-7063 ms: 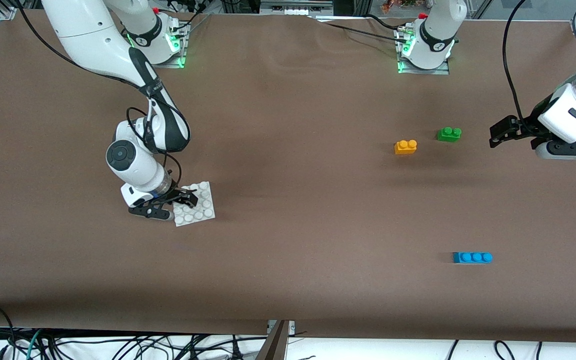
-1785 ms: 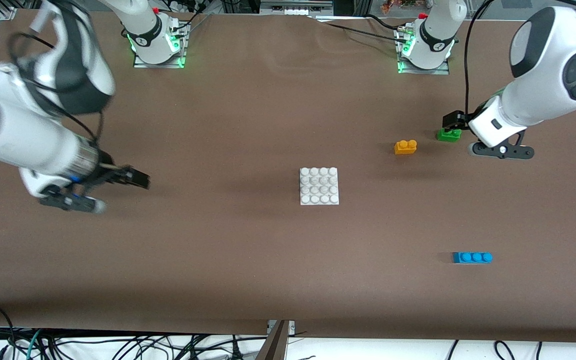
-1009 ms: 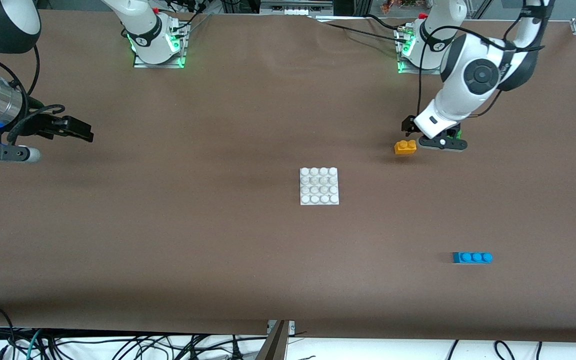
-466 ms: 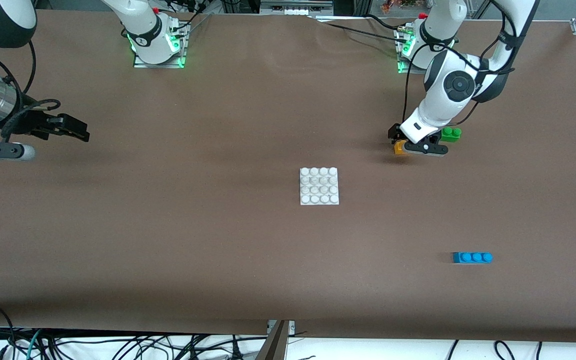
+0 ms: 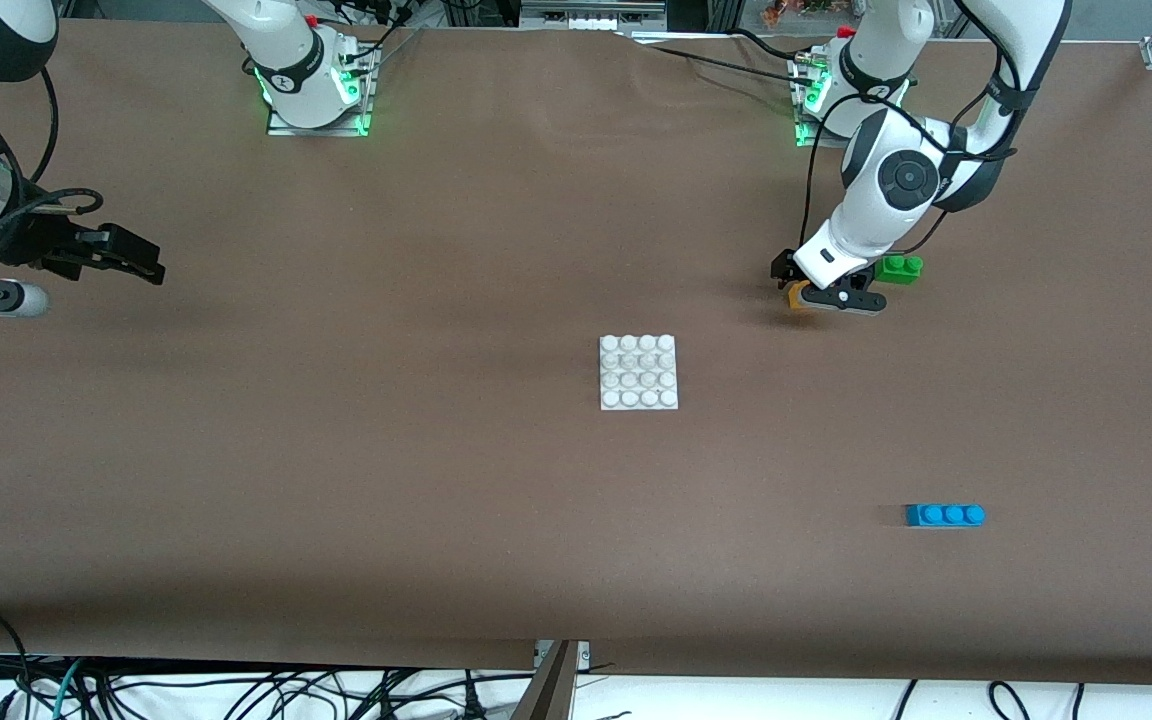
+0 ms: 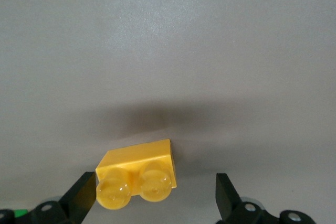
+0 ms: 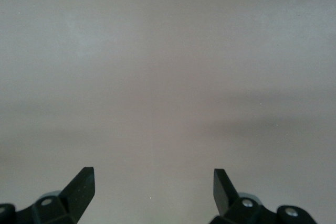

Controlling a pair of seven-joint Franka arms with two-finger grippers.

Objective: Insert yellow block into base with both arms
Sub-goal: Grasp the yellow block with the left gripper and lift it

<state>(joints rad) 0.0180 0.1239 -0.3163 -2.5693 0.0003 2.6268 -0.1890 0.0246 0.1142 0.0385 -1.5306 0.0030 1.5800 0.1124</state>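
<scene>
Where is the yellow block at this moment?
The yellow block lies on the table toward the left arm's end, beside the green brick, between the open fingers of the left tool.

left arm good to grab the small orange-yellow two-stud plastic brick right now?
Probably yes. The left gripper is open right over the small orange-yellow two-stud plastic brick, which sits off-centre between its fingers, close to one of them. Nothing blocks it.
</scene>
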